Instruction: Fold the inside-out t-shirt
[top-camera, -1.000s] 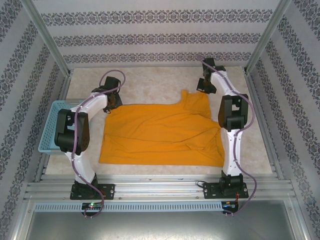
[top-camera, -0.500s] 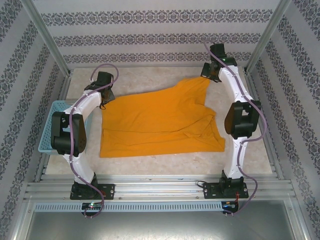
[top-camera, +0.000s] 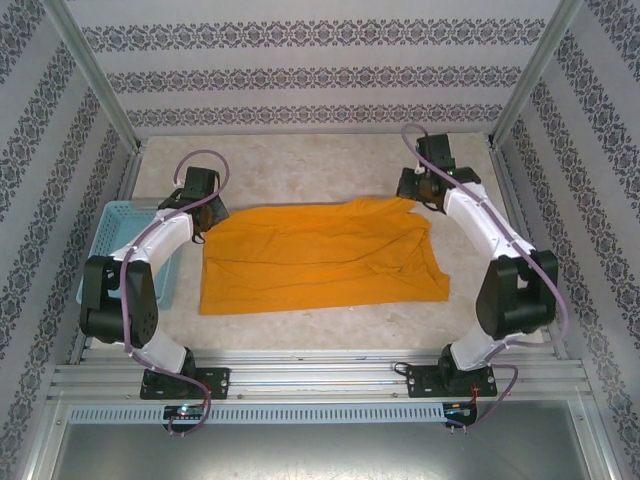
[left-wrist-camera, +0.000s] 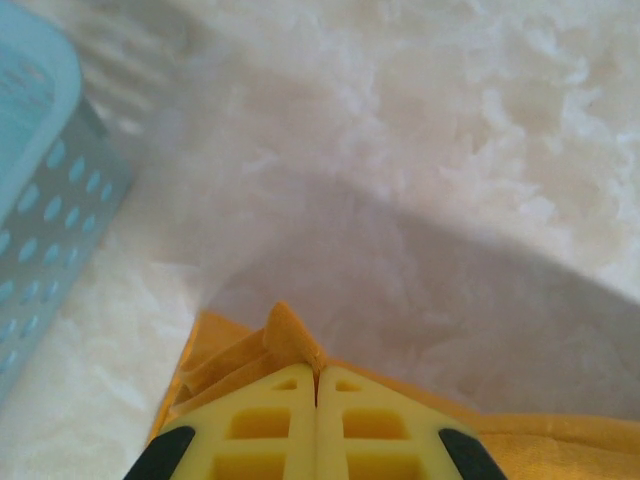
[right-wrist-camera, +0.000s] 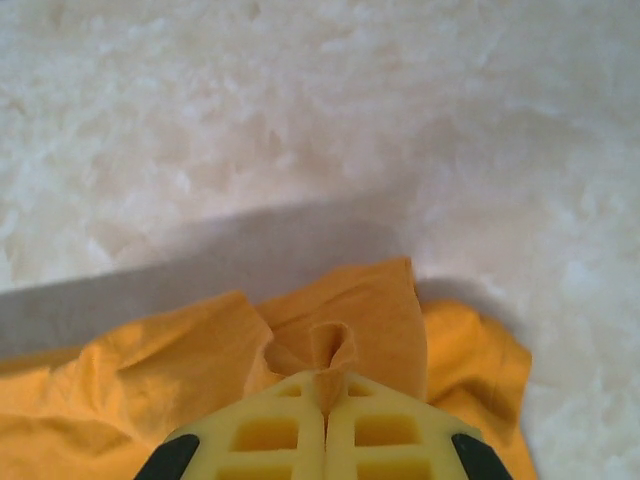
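Cream table, patterned walls, orange t-shirt spread

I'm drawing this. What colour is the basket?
The basket is light blue; the top view shows it best.

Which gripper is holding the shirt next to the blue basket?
The left gripper, shut on the shirt at its far corner by the basket; the right gripper pinches the opposite far corner.

The t-shirt is plain orange-yellow, the basket is light blue with holes, and the table is creamy white.
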